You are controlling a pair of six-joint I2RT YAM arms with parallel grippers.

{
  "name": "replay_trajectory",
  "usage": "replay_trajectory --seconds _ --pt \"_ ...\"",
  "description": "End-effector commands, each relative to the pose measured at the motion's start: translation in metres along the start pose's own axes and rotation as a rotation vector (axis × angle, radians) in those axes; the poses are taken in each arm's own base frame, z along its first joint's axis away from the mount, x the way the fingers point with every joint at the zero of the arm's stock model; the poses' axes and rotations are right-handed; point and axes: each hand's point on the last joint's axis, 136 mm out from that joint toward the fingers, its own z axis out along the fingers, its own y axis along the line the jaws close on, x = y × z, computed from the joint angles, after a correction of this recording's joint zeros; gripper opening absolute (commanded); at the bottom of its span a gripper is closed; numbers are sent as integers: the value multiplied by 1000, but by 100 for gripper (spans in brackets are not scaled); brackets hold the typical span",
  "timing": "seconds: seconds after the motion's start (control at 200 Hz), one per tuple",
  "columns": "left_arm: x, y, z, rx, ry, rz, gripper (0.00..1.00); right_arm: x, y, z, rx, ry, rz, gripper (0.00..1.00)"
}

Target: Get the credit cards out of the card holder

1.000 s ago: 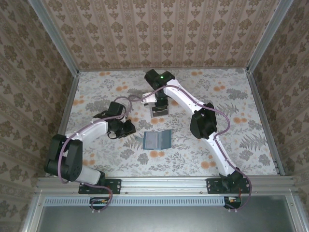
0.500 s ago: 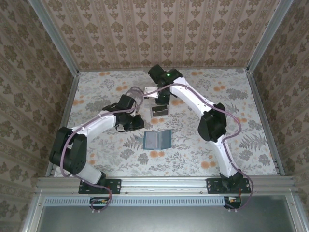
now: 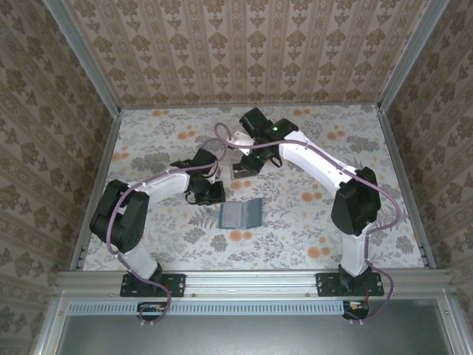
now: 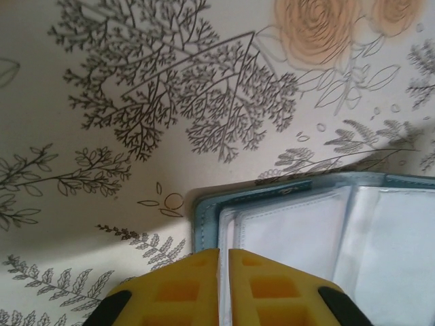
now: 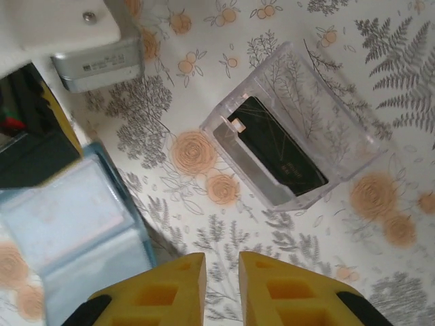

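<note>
The teal card holder (image 3: 241, 214) lies open on the flowered table, its clear sleeves (image 4: 306, 224) facing up. My left gripper (image 4: 223, 252) is at the holder's left edge (image 3: 211, 194), jaws nearly together with the pale sleeve edge in the slit between them. Two credit cards, a dark one (image 5: 280, 155) and a pale grey one (image 5: 246, 170), lie in a clear tray (image 5: 340, 122) behind the holder (image 5: 68, 231). My right gripper (image 5: 221, 261) hovers over bare table between holder and tray, narrowly open with nothing in it.
The clear tray (image 3: 245, 168) sits mid-table just behind the holder. Patterned walls with metal posts (image 3: 83, 55) close in three sides. The left arm's dark wrist (image 5: 27, 142) is close beside my right gripper.
The left arm has swung right to the holder's left edge and its jaws have narrowed. The right gripper has lifted higher and opened a little.
</note>
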Motion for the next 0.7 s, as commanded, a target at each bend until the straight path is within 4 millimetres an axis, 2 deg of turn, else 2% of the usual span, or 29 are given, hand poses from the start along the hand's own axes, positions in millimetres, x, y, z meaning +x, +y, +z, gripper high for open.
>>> replay_trajectory --seconds 0.0,0.175,0.35,0.57,0.695 --pt "13 8 5 -12 24 -3 12 -12 12 -17 -49 -125 240 23" --pt "27 6 14 22 53 -22 12 -1 32 -15 -167 -160 447 23" --pt "37 7 17 27 60 -37 12 21 50 -1 -261 -72 632 21" --pt "36 2 12 49 34 -51 11 47 76 22 -378 59 814 15" --pt "35 -3 7 65 28 -54 11 52 89 34 -442 82 851 14"
